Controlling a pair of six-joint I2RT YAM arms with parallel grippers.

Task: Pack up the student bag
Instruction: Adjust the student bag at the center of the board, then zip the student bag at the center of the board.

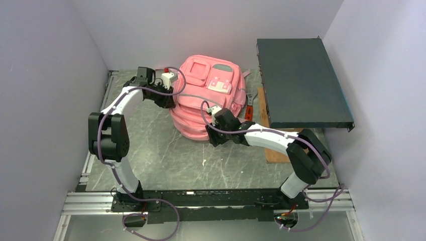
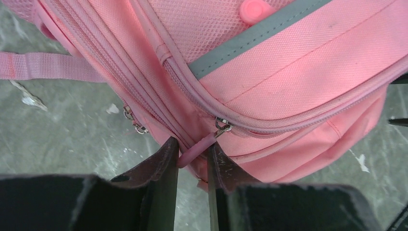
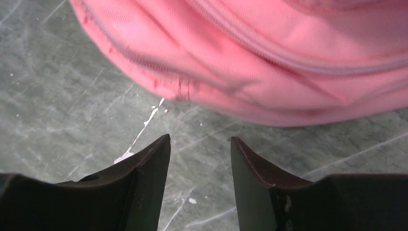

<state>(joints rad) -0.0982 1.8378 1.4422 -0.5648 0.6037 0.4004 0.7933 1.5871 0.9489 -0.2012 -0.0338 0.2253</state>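
The student bag is a soft pink backpack with grey trim, lying at the back middle of the table with its front pockets up. My left gripper is at the bag's left side. In the left wrist view its jaws are narrowly closed on a pink zip pull that hangs from a metal slider on a zip of the bag. My right gripper is at the bag's near edge. In the right wrist view it is open and empty over the table, just short of the bag.
A dark flat metal case lies at the right on a wooden board. An orange-handled tool lies between the case and the bag. A pink strap trails on the grey marbled table. Walls enclose three sides.
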